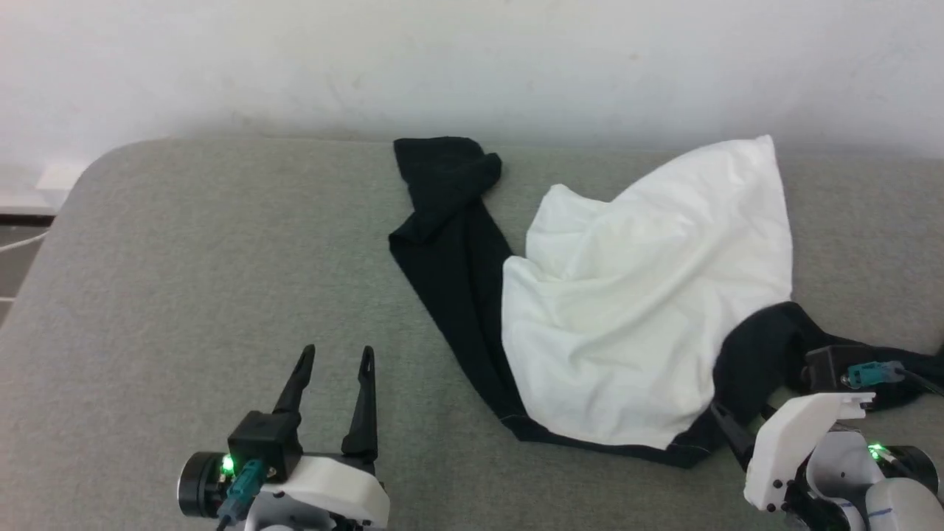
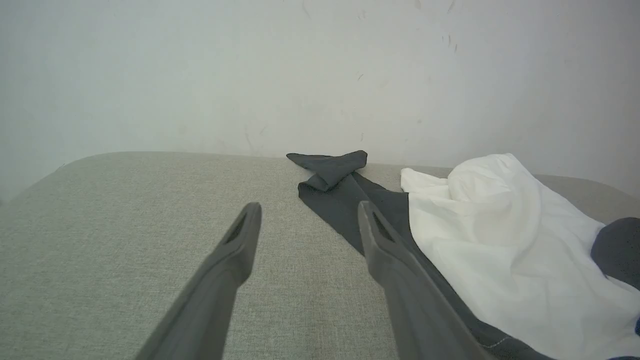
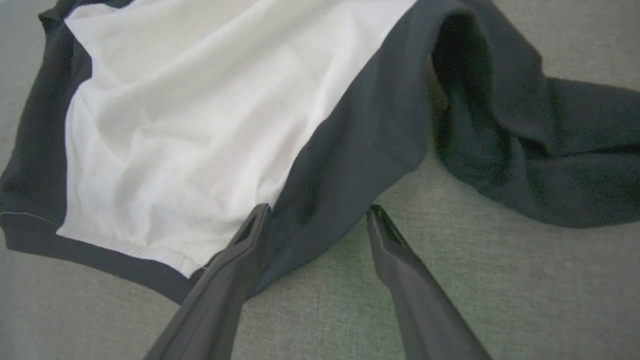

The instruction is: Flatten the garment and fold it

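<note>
**Unfolded and unheld: garment point(image 1: 634, 310) on the table point(image 1: 184, 280)**

Finds the garment crumpled on the right half of the grey fabric-covered table, in front of a pale wall point(image 1: 472, 59). Shows its white body bunched, with a peak pointing to the far right. Traces 1 black sleeve point(image 1: 457, 280) as the clearest long axis: from a folded-over cuff at the far edge, slanting toward the near right, then meeting a black band along the near edge. Places the other black sleeve point(image 1: 767, 346) at the near right, trailing off to the right past the right pincer point(image 3: 318, 209).

Shows the left pincer point(image 1: 337, 349) at the near left, over bare table, near the garment but clear of it, its 2 fingers spread wide and pointing toward the wall, holding nothing. Shows the right pincer spread wide too, at the black near-right edge: 1 finger over black cloth, 1 over bare table, clamped on nothing. Cannot tell whether those fingers touch the cloth.
</note>
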{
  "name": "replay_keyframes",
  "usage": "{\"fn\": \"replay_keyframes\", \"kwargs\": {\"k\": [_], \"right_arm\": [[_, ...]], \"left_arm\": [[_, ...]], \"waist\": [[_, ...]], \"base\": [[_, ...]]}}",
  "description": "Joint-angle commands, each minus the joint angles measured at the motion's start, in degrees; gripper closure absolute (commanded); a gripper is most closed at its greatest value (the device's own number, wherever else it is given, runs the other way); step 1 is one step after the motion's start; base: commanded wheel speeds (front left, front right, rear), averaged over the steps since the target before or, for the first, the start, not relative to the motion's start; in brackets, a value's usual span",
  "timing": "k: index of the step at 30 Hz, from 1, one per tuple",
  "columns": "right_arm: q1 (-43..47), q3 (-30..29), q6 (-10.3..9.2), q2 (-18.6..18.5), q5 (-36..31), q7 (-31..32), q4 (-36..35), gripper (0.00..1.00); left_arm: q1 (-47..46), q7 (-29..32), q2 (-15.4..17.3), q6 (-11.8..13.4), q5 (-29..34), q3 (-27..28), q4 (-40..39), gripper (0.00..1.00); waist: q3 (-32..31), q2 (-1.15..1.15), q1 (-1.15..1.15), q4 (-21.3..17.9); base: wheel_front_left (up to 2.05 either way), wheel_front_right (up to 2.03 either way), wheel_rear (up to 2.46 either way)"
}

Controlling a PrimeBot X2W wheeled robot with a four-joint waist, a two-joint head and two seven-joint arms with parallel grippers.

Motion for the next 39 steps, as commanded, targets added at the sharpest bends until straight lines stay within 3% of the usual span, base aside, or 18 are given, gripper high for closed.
{"fn": "replay_keyframes", "kwargs": {"k": [1, 6, 7, 8, 16, 24, 29, 30, 31, 39], "right_arm": [[-1.0, -0.4, -0.05, 0.2, -0.6, 0.1, 0.9, 0.00], [-2.7, -2.1, -0.05, 1.2, -3.2, -0.9, 5.6, 0.00], [-2.7, -2.3, -0.05, 1.4, -3.5, -1.3, 6.2, 0.58], [-2.7, -2.3, -0.05, 1.6, -3.5, -1.7, 6.6, 1.00], [3.9, -2.9, -0.05, 2.3, -0.6, -3.4, 0.2, 1.00], [17.8, -1.4, -0.05, 2.8, 3.1, 5.1, -12.8, 1.00], [23.0, -1.3, -0.05, 3.1, 3.9, 7.1, -14.6, 1.00], [23.1, -1.4, -0.05, 3.2, 3.6, 6.6, -14.2, 0.63], [22.9, -1.5, -0.05, 3.2, 2.9, 5.7, -13.9, 0.00], [16.9, -3.0, -0.05, 3.3, -2.7, -5.7, -16.4, 0.00]], "left_arm": [[-1.1, -0.3, -0.2, -0.3, 0.6, 0.0, 0.2, 0.00], [-2.0, -0.3, -0.8, -0.8, 1.2, 0.1, 0.8, 0.00], [-2.0, -0.3, -1.0, -0.9, 1.3, 0.0, 1.0, 0.00], [-2.0, -0.3, -1.1, -0.9, 1.3, 0.0, 1.3, 0.00], [-0.4, -0.3, -1.6, -1.6, 1.3, 0.4, 3.0, 0.00], [1.2, -0.3, -2.1, -2.6, 1.0, 0.2, 5.0, 0.00], [1.1, 0.4, -2.6, -3.6, 0.6, -1.1, 6.9, 0.00], [1.2, 0.9, -2.7, -3.9, 0.5, -1.4, 7.4, 0.00], [1.2, 1.5, -2.8, -4.2, 0.3, -1.8, 7.8, 0.00], [1.7, 10.9, -3.6, -6.5, -2.8, -4.9, 8.8, 0.00]], "waist": [[0.4, 0.00, 0.00, 1.2], [1.4, 0.00, 0.00, 1.6], [1.4, 0.00, 0.00, 1.5], [1.4, 0.00, 0.00, 1.3], [-1.4, 0.00, 0.00, -2.8], [-3.8, 0.00, 0.00, -7.3], [-4.1, 0.00, 0.00, -8.2], [-4.2, 0.00, 0.00, -8.4], [-4.2, 0.00, 0.00, -8.5], [-3.6, 0.00, 0.00, -9.7]], "base": [[0.00, 0.00, 0.00], [0.00, 0.00, 0.00], [0.00, 0.00, 0.00], [0.00, 0.00, 0.00], [0.00, 0.00, 0.00], [0.00, 0.00, 0.00], [0.00, 0.00, 0.00], [0.00, 0.00, 0.00], [0.00, 0.00, 0.00], [0.00, 0.00, 0.00]]}}
